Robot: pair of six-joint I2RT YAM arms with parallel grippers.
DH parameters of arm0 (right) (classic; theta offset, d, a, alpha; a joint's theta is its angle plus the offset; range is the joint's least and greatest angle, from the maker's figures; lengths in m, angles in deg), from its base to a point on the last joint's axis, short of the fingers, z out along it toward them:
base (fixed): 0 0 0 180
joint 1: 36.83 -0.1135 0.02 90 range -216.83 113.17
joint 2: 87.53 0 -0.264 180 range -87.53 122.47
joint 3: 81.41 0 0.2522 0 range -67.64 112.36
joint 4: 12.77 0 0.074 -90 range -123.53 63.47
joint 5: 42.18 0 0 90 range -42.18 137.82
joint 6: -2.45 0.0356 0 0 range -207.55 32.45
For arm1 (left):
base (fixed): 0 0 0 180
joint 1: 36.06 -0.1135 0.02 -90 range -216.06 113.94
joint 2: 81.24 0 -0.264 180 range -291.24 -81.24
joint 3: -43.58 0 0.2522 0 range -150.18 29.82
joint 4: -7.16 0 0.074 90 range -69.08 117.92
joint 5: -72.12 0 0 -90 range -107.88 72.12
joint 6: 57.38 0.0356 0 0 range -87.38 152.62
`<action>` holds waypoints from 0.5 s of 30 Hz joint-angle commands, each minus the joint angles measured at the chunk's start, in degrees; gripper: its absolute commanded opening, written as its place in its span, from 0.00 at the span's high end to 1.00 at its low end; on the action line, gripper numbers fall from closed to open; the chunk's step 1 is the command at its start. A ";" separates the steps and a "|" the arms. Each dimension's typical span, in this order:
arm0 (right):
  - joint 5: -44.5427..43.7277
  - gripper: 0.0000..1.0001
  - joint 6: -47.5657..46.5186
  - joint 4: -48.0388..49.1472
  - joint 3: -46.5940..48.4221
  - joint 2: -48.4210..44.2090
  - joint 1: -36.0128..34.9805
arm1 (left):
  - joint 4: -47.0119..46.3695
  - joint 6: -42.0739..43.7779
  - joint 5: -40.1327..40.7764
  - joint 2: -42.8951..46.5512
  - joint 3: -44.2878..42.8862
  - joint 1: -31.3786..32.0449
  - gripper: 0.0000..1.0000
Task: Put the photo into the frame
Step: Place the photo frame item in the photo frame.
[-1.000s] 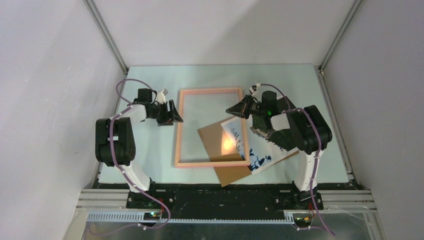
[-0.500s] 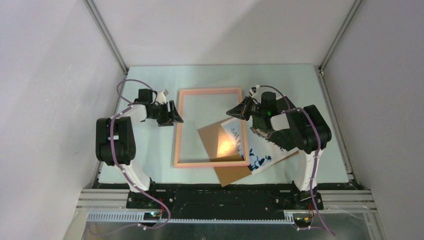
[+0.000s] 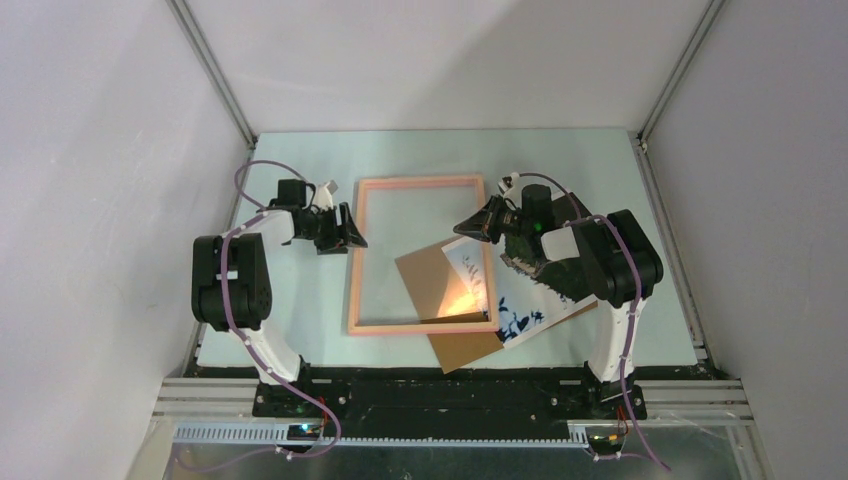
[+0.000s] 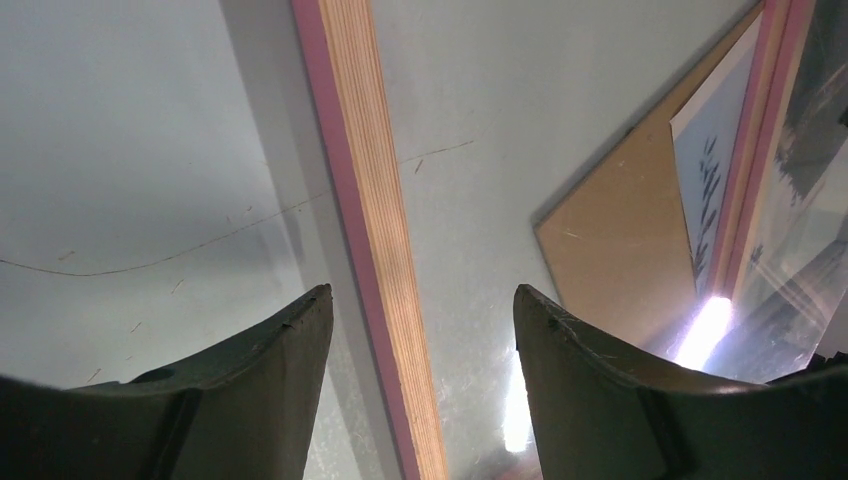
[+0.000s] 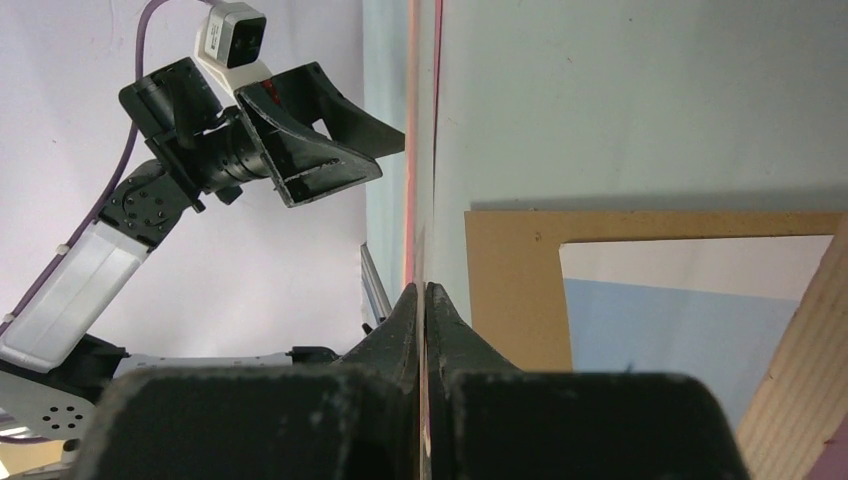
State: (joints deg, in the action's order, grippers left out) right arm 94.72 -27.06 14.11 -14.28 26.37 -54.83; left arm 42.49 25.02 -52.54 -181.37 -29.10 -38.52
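The salmon-pink frame (image 3: 357,262) lies mid-table with its clear pane catching glare. My right gripper (image 3: 462,224) is shut on the clear pane's edge, above the frame, whose left rail shows as a thin pink line (image 5: 411,150) beyond the closed jaws (image 5: 423,288). My left gripper (image 3: 348,232) is open, and its fingers straddle the frame's left rail (image 4: 385,250) without touching it (image 4: 420,290). The photo (image 3: 515,305) lies tilted at the frame's lower right corner, partly beneath the pane. It also shows in the left wrist view (image 4: 705,170) and in the right wrist view (image 5: 690,300).
A plain brown backing board (image 3: 465,350) lies tilted under the frame's lower right corner, next to the photo, and also shows in the left wrist view (image 4: 610,260) and the right wrist view (image 5: 510,290). The enclosure walls and metal posts ring the pale mat (image 3: 300,300).
The glare on the pane has slid down and to the right. My right gripper has come down very slightly with the pane's edge. The left arm has barely moved.
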 commanded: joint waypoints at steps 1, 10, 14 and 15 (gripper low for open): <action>-0.15 1.00 -1.41 0.54 1.00 -0.37 -0.43 | -1.30 -0.58 0.05 -0.21 0.31 0.41 0.29; -2.37 1.00 -4.07 -5.32 1.60 -1.18 -1.09 | -1.45 -0.50 0.69 0.24 0.72 0.68 0.29; -3.41 1.00 -5.69 -8.06 2.19 -1.39 -1.52 | -1.52 -0.36 1.08 0.58 0.77 0.86 0.29; -3.70 1.00 -5.98 -8.44 2.36 -1.35 -1.62 | -1.54 -0.34 1.12 0.65 0.80 1.01 0.29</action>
State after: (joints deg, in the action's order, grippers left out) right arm 92.03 -30.34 8.17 -14.15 26.37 -55.46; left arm 42.42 25.02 -52.25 -181.40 -28.99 -38.23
